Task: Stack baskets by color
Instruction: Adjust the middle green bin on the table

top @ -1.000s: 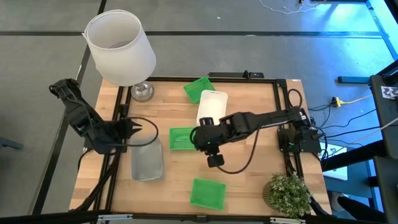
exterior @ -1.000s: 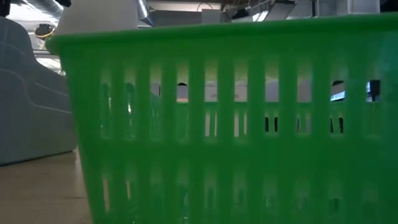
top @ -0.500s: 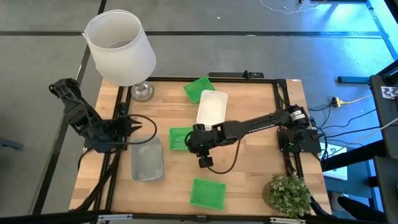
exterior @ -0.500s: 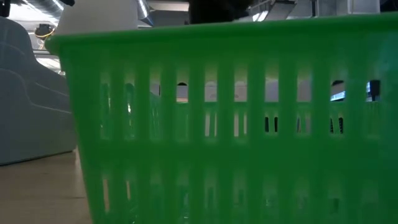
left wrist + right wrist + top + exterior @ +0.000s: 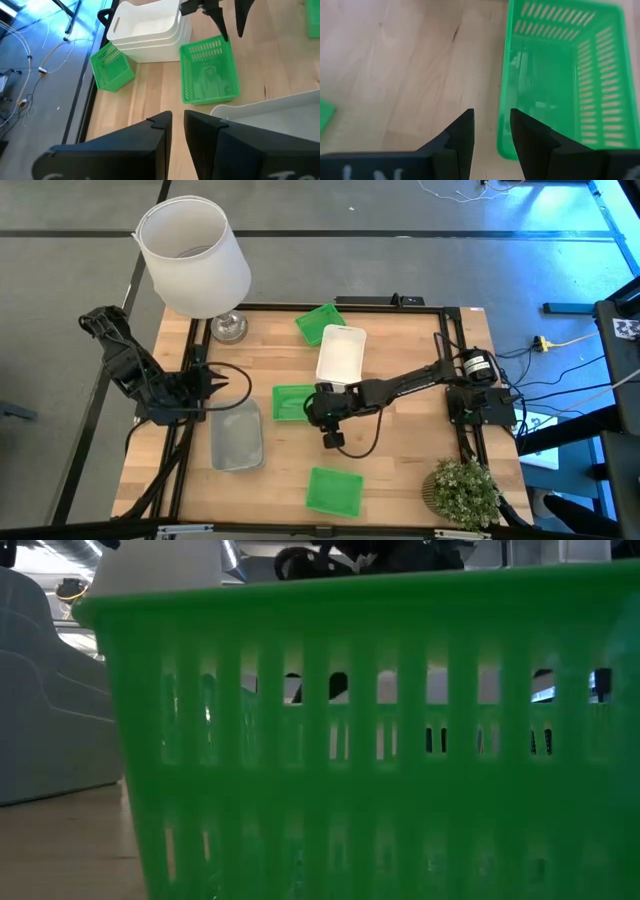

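Note:
A bright green basket [image 5: 291, 402] rests on its base at the table's middle. My right gripper [image 5: 312, 404] is open just above that basket's near wall, one finger on either side of it and apart from it. Behind it sits a stack of white baskets [image 5: 341, 352], with a second green basket [image 5: 320, 323] askew at the far edge. A third green basket [image 5: 335, 490] sits near the front. My left gripper [image 5: 215, 385] hangs over the far rim of the translucent grey baskets [image 5: 237, 438], open by a narrow gap [image 5: 178, 130] with nothing in it.
A large white lampshade [image 5: 192, 255] on a metal foot stands at the far left corner. A small potted plant [image 5: 462, 490] sits at the near right corner. In the low view the near green basket [image 5: 370, 730] fills the picture. Bare wood lies right of the middle basket.
My right gripper has come down toward the middle green basket and a little toward the table's left, staying open. Its arm has dropped into sight at the top of the low view. The baskets have not moved.

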Tool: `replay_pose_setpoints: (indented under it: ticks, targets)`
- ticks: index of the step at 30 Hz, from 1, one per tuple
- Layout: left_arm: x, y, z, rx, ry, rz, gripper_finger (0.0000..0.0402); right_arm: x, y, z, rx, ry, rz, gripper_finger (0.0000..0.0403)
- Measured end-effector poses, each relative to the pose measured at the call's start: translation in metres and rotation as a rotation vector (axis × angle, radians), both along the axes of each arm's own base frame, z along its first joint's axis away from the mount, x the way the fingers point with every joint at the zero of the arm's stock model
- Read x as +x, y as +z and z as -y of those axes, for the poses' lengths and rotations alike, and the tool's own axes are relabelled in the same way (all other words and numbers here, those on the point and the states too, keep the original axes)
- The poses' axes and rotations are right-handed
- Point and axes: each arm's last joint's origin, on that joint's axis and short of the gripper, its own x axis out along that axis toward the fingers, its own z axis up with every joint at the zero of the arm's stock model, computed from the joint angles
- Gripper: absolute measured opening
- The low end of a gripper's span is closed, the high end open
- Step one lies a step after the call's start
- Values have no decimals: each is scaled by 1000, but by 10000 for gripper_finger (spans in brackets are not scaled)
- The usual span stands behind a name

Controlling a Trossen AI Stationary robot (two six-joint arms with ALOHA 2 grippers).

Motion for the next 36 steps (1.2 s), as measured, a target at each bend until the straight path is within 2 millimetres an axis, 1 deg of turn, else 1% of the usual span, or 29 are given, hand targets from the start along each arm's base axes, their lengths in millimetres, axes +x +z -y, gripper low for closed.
replay_pose_setpoints:
  ticks: [11, 22, 29, 32, 35, 36]
  targets:
    - [0, 0, 0, 6, 8, 10, 42, -11, -21, 5, -17, -12, -49, 126]
    - [0, 0, 0, 5, 8, 10, 43, -8, -23, 12, -8, -31, -30, 121]
    - [0, 0, 0, 5, 8, 10, 41, -5, -40, 10, 14, -11, -65, 86]
    - [0, 0, 0, 5, 8, 10, 43, -4, -40, 10, 31, -30, -62, 61]
    - [0, 0, 0, 5, 7, 10, 44, -3, -37, 9, 61, -11, -67, 18]
    - [0, 0, 0, 5, 7, 10, 44, -1, -34, 8, 75, 1, -57, 10]
